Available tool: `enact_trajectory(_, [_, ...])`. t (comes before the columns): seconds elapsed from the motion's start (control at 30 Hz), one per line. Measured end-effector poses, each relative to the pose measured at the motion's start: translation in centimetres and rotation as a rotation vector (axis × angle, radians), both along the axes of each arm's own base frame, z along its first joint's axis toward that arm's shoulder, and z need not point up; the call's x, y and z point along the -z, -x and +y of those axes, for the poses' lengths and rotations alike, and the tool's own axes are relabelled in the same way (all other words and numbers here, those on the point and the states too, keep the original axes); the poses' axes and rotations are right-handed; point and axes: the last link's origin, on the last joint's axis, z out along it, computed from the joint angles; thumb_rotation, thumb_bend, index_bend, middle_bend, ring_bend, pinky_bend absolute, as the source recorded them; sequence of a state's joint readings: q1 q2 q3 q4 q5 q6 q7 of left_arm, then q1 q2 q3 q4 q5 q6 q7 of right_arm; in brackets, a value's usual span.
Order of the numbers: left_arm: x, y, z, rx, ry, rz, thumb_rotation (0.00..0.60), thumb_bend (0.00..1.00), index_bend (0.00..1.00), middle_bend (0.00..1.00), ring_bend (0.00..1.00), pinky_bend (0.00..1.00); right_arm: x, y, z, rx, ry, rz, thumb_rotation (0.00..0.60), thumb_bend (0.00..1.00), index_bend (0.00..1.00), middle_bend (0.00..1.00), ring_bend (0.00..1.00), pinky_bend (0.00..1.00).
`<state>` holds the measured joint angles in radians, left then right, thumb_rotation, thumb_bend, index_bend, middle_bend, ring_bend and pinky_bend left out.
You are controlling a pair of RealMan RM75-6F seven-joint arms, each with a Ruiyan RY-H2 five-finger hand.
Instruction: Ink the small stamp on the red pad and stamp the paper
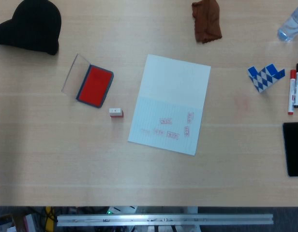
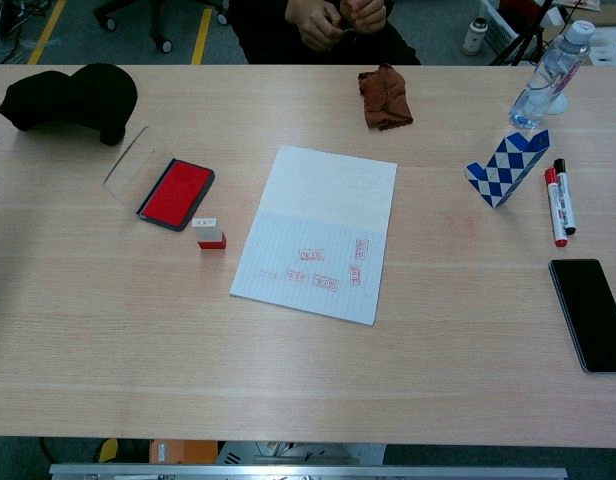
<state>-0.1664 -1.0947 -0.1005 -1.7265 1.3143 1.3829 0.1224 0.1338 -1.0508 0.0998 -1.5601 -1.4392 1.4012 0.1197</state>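
- Lying flat mid-table, paper (image 2: 318,225) is sitting slightly rotated, w/ several red stamp marks (image 2: 328,268) showing on its lined near half; far half is looking blank.
- Small stamp (image 2: 210,234) is standing on table just left of paper's near half, white top, red base; nothing is touching it.
- Red pad (image 2: 175,193) is lying open just beyond stamp, near but apart from it, clear lid (image 2: 128,167) hinging up on pad's left side.
- Black phone (image 2: 595,313) is lying face-down-looking at near right edge; can't tell which face.
- Two markers (image 2: 559,196), one red-capped & one black-capped, are lying side by side on right, just beyond phone.
- Blue/white checkered folded object (image 2: 506,167) is standing just left of markers.
- Brown cloth (image 2: 385,96) is sitting crumpled at far center.
- Black fabric item (image 2: 73,98) is resting at far left corner.
- Clear water bottle (image 2: 546,78) is standing at far right.
- Person's hands (image 2: 338,20) are showing past far table edge in chest view.
- Neither robot hand is showing in head or chest view, so hand state can't be told.
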Motion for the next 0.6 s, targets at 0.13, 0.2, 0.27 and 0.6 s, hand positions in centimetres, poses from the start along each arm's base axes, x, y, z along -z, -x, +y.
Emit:
enact_trajectory(0.13, [-0.1,0.0,0.0,0.001,-0.011,0.000,0.600,0.16,0.04,0.10,0.15,0.26,0.0,0.0,0.0,-0.001,0.000,0.000,0.600,0.26,0.22,0.31,0.31,0.39])
enact_trajectory(0.2, [-0.2,-0.1,-0.1,0.005,-0.012,-0.004,0.600,0.16,0.04,0.10,0.15,0.26,-0.1,0.0,0.1,-0.001,0.000,0.000,0.600,0.26,0.22,0.31,0.31,0.39])
enact_trajectory(0.27, [-0.2,-0.2,-0.1,0.013,-0.012,-0.008,0.600,0.16,0.05,0.11,0.15,0.26,-0.1,0.0,0.1,-0.003,0.002,-0.001,0.600,0.26,0.22,0.31,0.31,0.39])
enact_trajectory(0.6, [0.2,-1.6,0.1,0.114,0.019,-0.063,0.600,0.16,0.13,0.30,0.35,0.49,-0.2,0.0,0.0,-0.004,-0.002,0.004,0.600,0.26,0.22,0.31,0.31,0.39])
